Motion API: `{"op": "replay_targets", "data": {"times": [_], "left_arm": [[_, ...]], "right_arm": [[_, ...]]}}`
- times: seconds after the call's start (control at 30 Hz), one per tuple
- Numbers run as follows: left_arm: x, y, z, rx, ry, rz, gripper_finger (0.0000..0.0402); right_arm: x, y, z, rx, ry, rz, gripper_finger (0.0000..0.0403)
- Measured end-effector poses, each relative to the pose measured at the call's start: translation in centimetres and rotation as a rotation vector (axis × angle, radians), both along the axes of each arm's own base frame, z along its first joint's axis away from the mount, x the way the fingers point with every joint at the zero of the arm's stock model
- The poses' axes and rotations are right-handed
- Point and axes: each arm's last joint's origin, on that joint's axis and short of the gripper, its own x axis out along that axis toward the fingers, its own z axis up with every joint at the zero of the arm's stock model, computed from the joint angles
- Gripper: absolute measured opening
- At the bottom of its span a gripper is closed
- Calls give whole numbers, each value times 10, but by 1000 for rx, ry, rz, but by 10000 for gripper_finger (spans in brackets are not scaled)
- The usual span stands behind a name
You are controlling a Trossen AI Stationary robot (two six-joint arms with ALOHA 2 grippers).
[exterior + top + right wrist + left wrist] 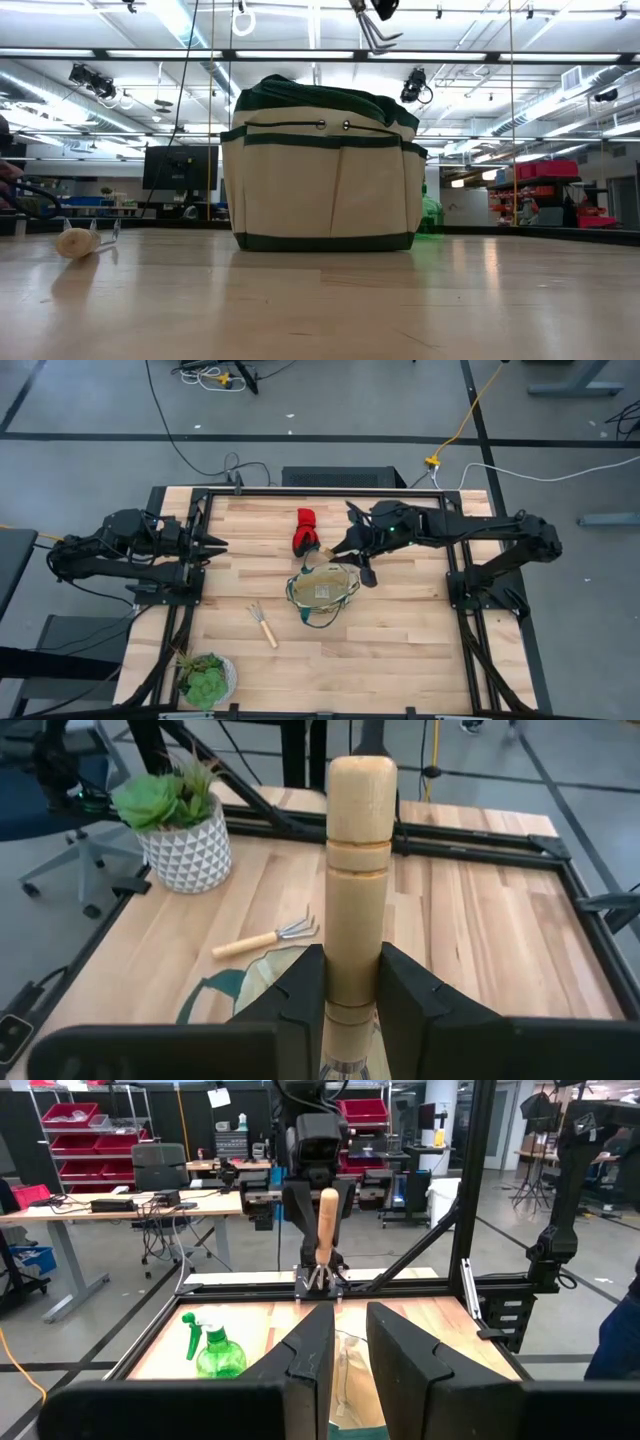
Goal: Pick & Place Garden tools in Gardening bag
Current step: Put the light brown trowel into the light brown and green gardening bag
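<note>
Stock at this moment: my right gripper [350, 982] clasped 1 rake [358, 870] over the bag [322, 592], nothing visibly inside; second rake [264, 624], gloves [305, 530] and bottle [214, 1348] lay outside; my left gripper [212, 546], empty and nearly closed, waited aside.

Between the right claw's [350, 995] matt dark plastic fingers [300, 995] sits a rake [358, 880] with a smooth, pale wooden handle, turned grooves ringing it, and thin bright metal prongs. Just below the claw, the bag [322, 170] is tan woven cloth, matt, with dark green fabric trim. Beyond it another rake [265, 937] lies on the table [480, 940], pale planked wood with a slight sheen. The pot [185, 850] looks glazed white, faceted. The bottle [218, 1352] is glossy green plastic.
</note>
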Motion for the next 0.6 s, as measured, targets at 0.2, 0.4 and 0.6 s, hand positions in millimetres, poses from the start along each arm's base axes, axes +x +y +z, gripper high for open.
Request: {"op": "replay_targets", "data": {"times": [0.2,0.4,0.6], "left_arm": [[0,0,0,0,0,0,71],[0,0,0,0,0,0,71],[0,0,0,0,0,0,71]], "right_arm": [[4,0,-4,2,14,-2,70],[2,0,0,7,22,-6,70],[-2,0,22,17,11,-13,70]]}}
